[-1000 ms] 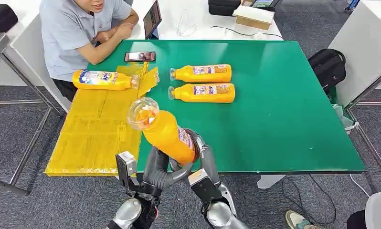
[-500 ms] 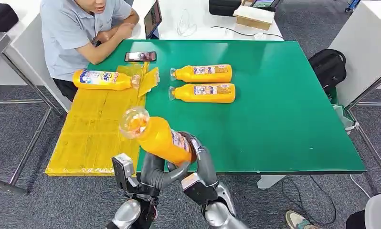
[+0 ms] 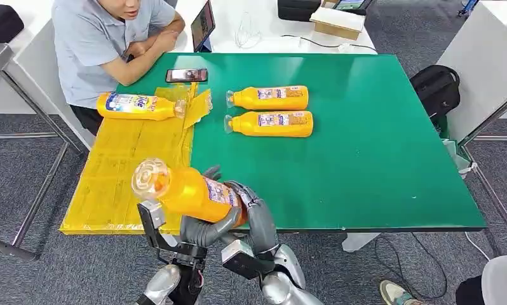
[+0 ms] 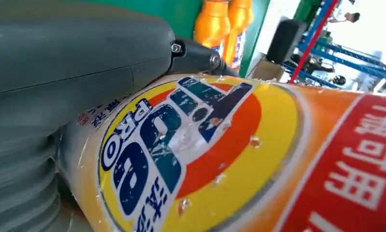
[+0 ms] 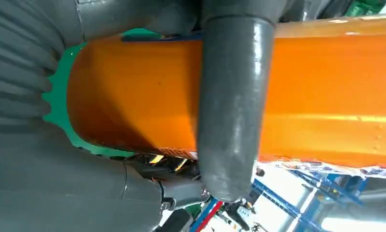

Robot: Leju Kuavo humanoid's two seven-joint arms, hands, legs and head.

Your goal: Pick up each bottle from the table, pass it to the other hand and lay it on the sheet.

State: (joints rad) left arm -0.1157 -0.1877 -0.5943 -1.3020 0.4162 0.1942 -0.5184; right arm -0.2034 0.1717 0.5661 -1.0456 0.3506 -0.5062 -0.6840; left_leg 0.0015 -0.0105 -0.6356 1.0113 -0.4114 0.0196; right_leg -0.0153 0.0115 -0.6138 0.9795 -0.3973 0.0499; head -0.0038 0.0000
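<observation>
Bottles: we count four orange ones. One is held bottle (image 3: 190, 189) low in the frame, left of centre; two bottles on the green table, the far one (image 3: 268, 97) and the near one (image 3: 270, 123), lie side by side in the upper middle; a fourth bottle (image 3: 135, 105) lies on the yellow sheet (image 3: 121, 171) at upper left.
Held bottle: we see it tilted, its clear cap end up and to the left, over the near edge where sheet meets table (image 3: 365, 140).
Left hand (image 3: 203, 230): we see it wrapped under the held bottle's body, grasping it.
Right hand (image 3: 254, 210): we see its fingers curled round the bottle's base end, grasping too; its wrist view shows a thick grey finger (image 5: 232, 111) lying across the orange body.
Hands: two, both on the one bottle.
Person (image 3: 105, 44): one, seated at upper left, arms folded on the table corner.
Phone (image 3: 186, 75): one, flat on the table near the person's arms, just beyond the sheet.
Backpack (image 3: 436, 89): one, dark, on the floor past the table's right edge.
In the way: the held bottle covers part of the sheet's lower right.
</observation>
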